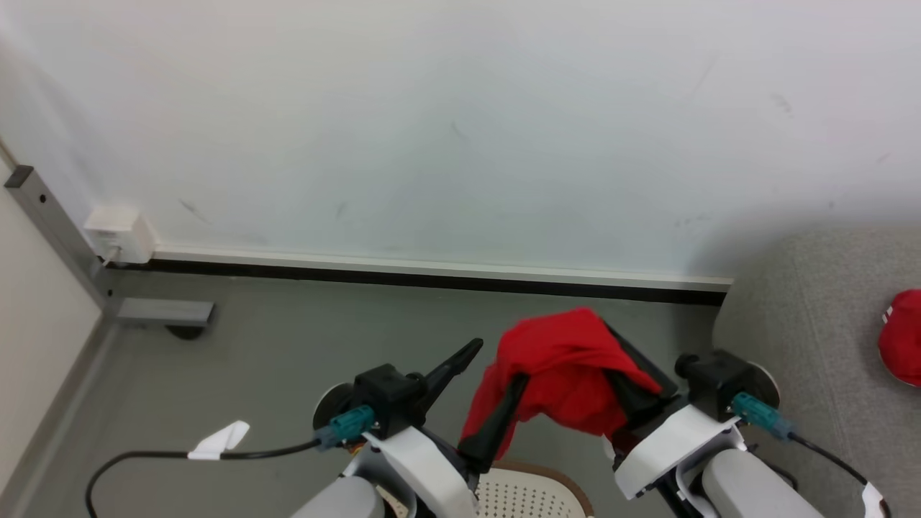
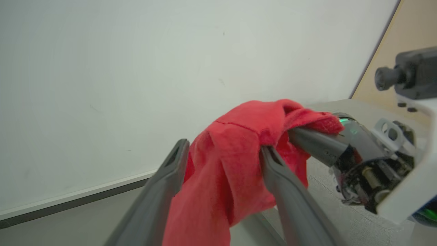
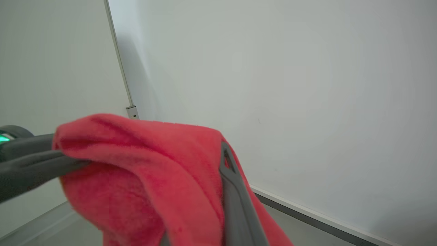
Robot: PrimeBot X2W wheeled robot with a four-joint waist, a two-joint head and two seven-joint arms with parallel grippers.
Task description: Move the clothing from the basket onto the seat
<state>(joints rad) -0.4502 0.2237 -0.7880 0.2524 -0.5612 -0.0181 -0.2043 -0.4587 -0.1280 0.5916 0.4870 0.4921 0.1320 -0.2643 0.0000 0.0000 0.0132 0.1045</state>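
A red garment of the clothing (image 1: 568, 367) hangs in the air above the basket (image 1: 529, 493), whose perforated cream wall and brown rim peek in at the bottom edge. My right gripper (image 1: 622, 370) is shut on the garment's right side, its fingertips buried in the cloth. My left gripper (image 1: 498, 363) is open, and the cloth (image 2: 225, 171) drapes loosely between its spread fingers (image 2: 290, 194). One right finger (image 3: 234, 198) shows through the folds. The grey seat (image 1: 813, 324) lies to the right with another red garment (image 1: 903, 338) on it.
A pale wall with a dark skirting strip (image 1: 432, 277) runs across behind the grey floor. A white socket box (image 1: 119, 234) and a grey metal post (image 1: 65, 230) stand at the far left. Cables trail from both wrists.
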